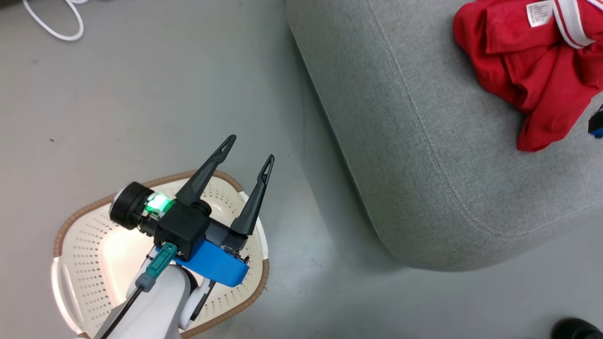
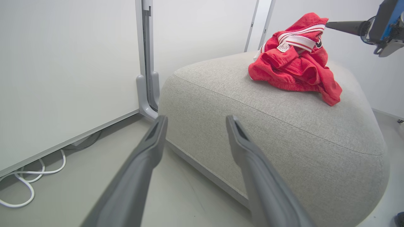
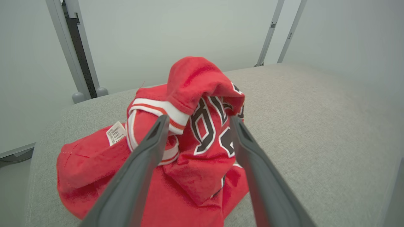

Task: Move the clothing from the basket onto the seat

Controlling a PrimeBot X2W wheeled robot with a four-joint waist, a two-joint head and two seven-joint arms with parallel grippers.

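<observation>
The clothing [image 1: 527, 70] is a crumpled red heap with white trim, lying on the grey seat [image 1: 424, 141] near its far right. My right gripper [image 3: 199, 119] is open. Its two fingers stand apart on either side of the clothing [image 3: 189, 78], whose black-and-white lettering shows between them. One finger of the right gripper [image 2: 347, 26] points at the top of the clothing [image 2: 293, 66]. My left gripper [image 1: 250, 148] hangs open and empty above the cream basket [image 1: 61, 230], pointing toward the seat [image 2: 268, 126]. The basket's visible floor is bare; my arm hides part of it.
A strip of grey floor [image 1: 306, 212] separates the basket from the seat. A white cable [image 1: 52, 23] loops on the floor at the far left. White wall panels with a grey post [image 2: 146, 63] stand behind the seat. A dark object [image 1: 574, 329] sits at the bottom right.
</observation>
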